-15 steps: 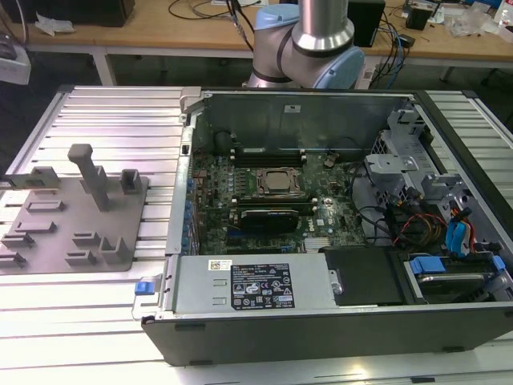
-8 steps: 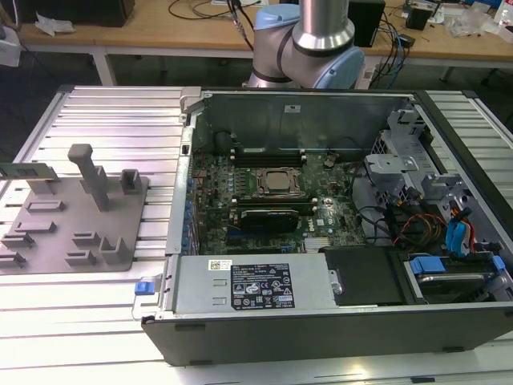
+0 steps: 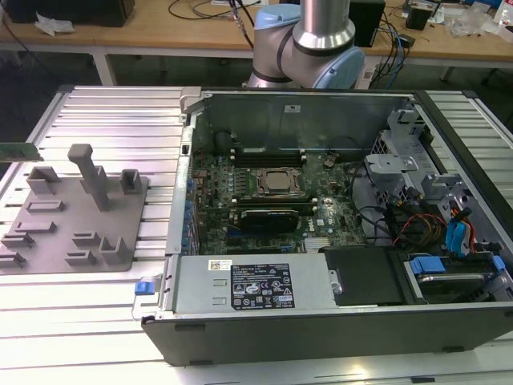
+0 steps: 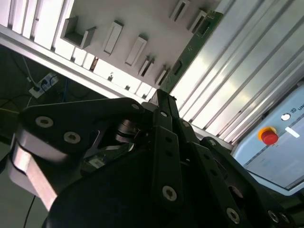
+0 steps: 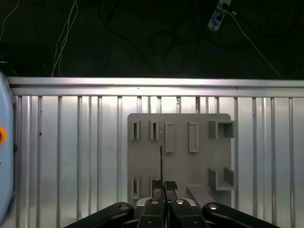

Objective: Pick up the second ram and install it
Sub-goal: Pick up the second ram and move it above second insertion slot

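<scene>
The black gripper (image 5: pixel 164 185) was seen closest to the lens in both wrist views. Its two fingers (image 4: pixel 164 142) were pressed together on the middle of the second ram (image 4: pixel 191 46), so that the stick was clamped between them. One stick was held, a thin green board with small dark chips. It was shown along its length in the second wrist view and edge-on in the first wrist view.

Under it lay one grey fixture (image 5: pixel 180 159), set flat on the ribbed metal bench (image 5: pixel 71 156). Along the fixture's edge toward the dark floor (image 5: pixel 118 38), a row of four narrow upright holders could be counted. The stick did not touch the fixture.

In the exterior view the second ram (image 3: pixel 18 151) was found at the exterior view's left edge, held level over the far left part of the fixture (image 3: pixel 64 224). One tall post (image 3: pixel 88 172) rose from the fixture. The stick was well apart from the one open computer case (image 3: pixel 321 333), which stood at the exterior view's right. One square silver processor (image 3: pixel 280 183) and one black expansion card (image 3: pixel 268 218) were seen inside the case. One arm (image 3: pixel 321 36) was mounted behind the case. One red button (image 4: pixel 269 137) was visible on a pale panel, and one power strip (image 5: pixel 216 16) lay on the floor.
</scene>
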Available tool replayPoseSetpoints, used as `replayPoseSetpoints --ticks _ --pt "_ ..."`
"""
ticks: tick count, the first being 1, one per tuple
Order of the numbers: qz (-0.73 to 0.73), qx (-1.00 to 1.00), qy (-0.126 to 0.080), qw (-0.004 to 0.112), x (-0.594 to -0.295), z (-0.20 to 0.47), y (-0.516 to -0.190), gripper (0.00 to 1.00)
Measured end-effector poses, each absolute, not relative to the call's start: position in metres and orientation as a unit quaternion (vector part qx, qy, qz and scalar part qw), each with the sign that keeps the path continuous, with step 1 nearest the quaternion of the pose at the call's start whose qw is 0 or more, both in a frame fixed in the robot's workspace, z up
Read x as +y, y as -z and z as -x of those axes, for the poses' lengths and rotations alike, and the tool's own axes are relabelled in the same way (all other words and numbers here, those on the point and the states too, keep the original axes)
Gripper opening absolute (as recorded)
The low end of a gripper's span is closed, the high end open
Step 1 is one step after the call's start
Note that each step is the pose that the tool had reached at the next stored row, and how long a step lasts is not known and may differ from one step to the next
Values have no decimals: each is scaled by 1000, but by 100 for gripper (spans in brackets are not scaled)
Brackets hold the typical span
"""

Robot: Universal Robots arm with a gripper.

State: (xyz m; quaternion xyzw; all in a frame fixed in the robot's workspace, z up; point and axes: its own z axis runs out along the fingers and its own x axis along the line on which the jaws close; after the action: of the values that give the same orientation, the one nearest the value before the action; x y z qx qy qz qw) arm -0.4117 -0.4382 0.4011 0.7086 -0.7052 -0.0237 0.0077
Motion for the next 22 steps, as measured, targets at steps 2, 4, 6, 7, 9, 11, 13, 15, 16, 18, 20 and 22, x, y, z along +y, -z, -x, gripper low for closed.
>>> replayPoseSetpoints --ticks 2,4,6,7,9,11,13,15,16,18,20,22 --pt "-709 -705 24 8 -438 412 -405 9" --pt "-709 -705 24 8 -438 412 -409 9" --pt "-709 -705 24 8 -438 412 -412 9" --pt "-709 -705 24 8 -438 412 -414 9" --pt "-709 -705 24 8 -438 412 -418 9" --pt "-709 -705 24 8 -438 412 -424 9" --pt "-709 -705 24 8 -438 412 -427 9" --pt "-709 -705 24 8 -438 412 -430 9" --pt "-709 -705 24 8 -438 412 -430 9" --pt "-709 -705 24 8 -437 412 -434 9" --pt "-709 -705 24 8 -437 412 -435 9" --pt "-709 -705 24 8 -437 412 -436 9"
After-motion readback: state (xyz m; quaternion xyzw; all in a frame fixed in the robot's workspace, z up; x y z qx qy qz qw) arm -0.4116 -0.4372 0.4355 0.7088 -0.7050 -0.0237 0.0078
